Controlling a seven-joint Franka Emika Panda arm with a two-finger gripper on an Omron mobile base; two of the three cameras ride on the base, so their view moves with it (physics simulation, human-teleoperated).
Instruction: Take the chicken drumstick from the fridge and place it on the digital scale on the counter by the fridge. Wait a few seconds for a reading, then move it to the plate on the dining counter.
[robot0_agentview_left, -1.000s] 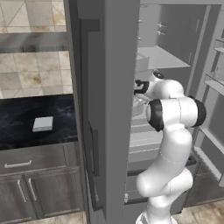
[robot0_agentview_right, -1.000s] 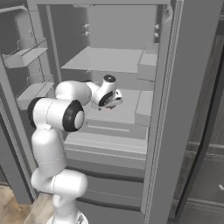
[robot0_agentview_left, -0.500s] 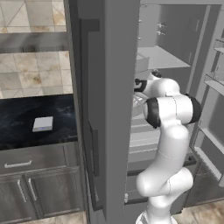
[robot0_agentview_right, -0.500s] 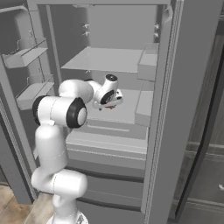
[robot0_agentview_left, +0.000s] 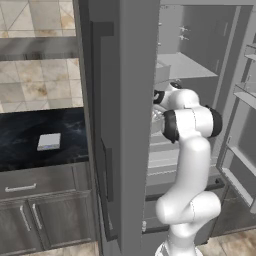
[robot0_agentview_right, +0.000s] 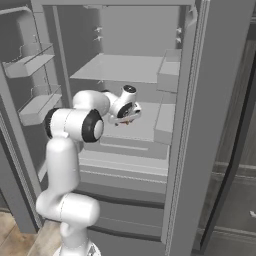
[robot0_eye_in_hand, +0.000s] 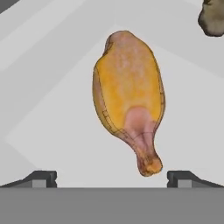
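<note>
The chicken drumstick (robot0_eye_in_hand: 129, 100) lies flat on a pale fridge shelf (robot0_eye_in_hand: 52, 109), straight ahead of my tool (robot0_eye_in_hand: 112, 179) and centred between its two tips. In the hand view its long axis runs away from me: the narrow bone end sits nearest, just short of the tip line, and the fat golden body stretches off beyond it, leaning a little to the left. So my jaws stand across that axis, not along it, which I judge is the way I want them for closing on the meat. My tool is spread wide and empty, with shelf showing on both sides of the drumstick. A second brownish lump (robot0_eye_in_hand: 213, 18) lies well apart at the far right corner. From the right base view my tool (robot0_agentview_right: 126, 116) hangs low over the middle shelf inside the fridge (robot0_agentview_right: 220, 100). The digital scale (robot0_agentview_left: 49, 142) waits on the bench (robot0_agentview_left: 30, 150) left of the fridge, untouched.
</note>
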